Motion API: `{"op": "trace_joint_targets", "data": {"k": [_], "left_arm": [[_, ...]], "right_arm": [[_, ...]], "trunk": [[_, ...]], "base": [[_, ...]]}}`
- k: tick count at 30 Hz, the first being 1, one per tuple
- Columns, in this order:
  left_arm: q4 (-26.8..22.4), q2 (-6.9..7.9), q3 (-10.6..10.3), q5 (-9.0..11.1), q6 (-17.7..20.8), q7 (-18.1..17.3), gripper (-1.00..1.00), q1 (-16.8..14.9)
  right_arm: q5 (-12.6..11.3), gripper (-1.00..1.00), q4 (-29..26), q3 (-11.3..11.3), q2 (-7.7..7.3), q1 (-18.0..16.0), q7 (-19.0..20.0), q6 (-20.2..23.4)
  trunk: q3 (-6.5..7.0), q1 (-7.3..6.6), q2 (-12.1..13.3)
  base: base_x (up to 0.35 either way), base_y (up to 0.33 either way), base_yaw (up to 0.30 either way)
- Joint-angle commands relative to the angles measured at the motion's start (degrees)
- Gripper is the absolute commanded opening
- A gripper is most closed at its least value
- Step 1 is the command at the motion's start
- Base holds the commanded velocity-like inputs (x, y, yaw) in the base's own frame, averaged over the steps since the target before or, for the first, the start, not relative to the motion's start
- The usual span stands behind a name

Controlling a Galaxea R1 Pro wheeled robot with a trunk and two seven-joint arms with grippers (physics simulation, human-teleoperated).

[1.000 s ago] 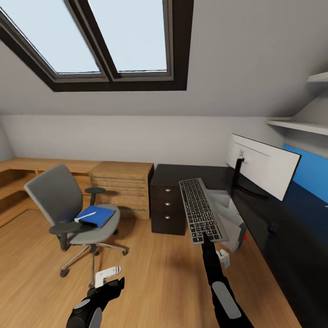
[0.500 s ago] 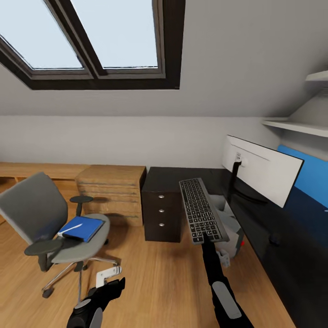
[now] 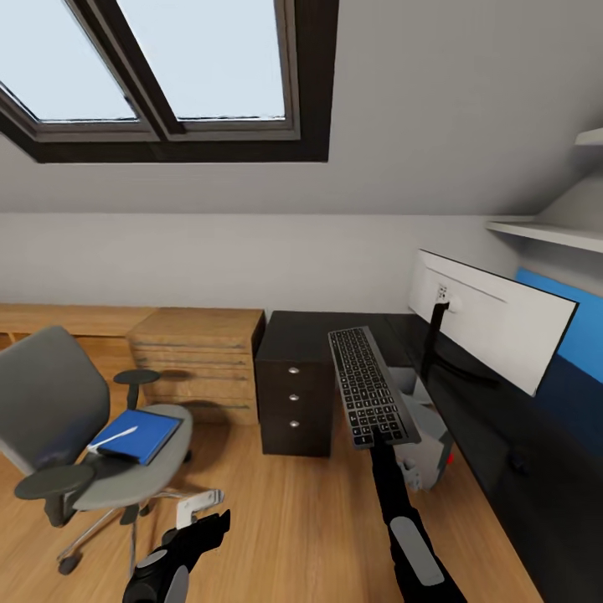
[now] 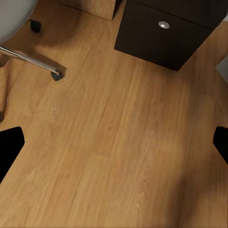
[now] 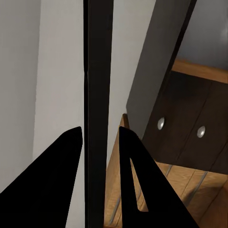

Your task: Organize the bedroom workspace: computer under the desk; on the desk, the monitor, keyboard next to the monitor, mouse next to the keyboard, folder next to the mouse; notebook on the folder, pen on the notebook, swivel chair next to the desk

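desk (image 3: 335,328): monitor (image 3: 494,322) | swivel chair (image 3: 75,419): folder (image 3: 138,435), pen (image 3: 113,436)

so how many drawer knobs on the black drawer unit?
3, in a vertical row on the black unit's front: top, middle, bottom. Each sits on its own drawer; none looks hidden.

Sloped grey wall (image 3: 452,100), black-framed skylight (image 3: 167,75), light wood floor (image 3: 293,519).

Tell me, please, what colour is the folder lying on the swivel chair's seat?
Bright blue; the folder on the swivel chair shows best in the head view.
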Motion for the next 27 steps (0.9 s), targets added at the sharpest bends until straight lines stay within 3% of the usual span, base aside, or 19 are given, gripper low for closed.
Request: {"op": "trace_joint_targets", "data": {"k": [1, 11, 18, 27], "left_arm": [[-0.08, -0.03, 0.03, 0.61, 0.24, 0.38, 1.0, -0.02], [-0.08, -0.03, -0.29, 0.53, 0.26, 0.38, 1.0, -0.05], [-0.08, -0.03, -0.39, 0.52, 0.26, 0.38, 1.0, -0.05], [-0.08, -0.03, -0.41, 0.54, 0.33, 0.38, 1.0, -0.02]], "right_arm": [[-0.58, -1.0, 0.05, -0.1, 0.04, -0.05, 0.44, 0.08], [-0.67, -1.0, 0.1, -0.22, 0.04, -0.05, 0.55, -0.11], [-0.77, -1.0, 0.26, -4.52, 0.04, -0.05, 0.4, 0.05], [-0.77, -1.0, 0.28, -5.02, 0.04, -0.05, 0.37, 0.07]], "trunk": [[-0.08, 0.04, -0.05], [-0.08, 0.04, -0.05], [-0.08, 0.04, -0.05], [-0.08, 0.04, -0.05]], "base": [[0.32, 0.0, 0.0], [0.321, 0.0, 0.0], [0.321, 0.0, 0.0], [0.323, 0.0, 0.0]]}}
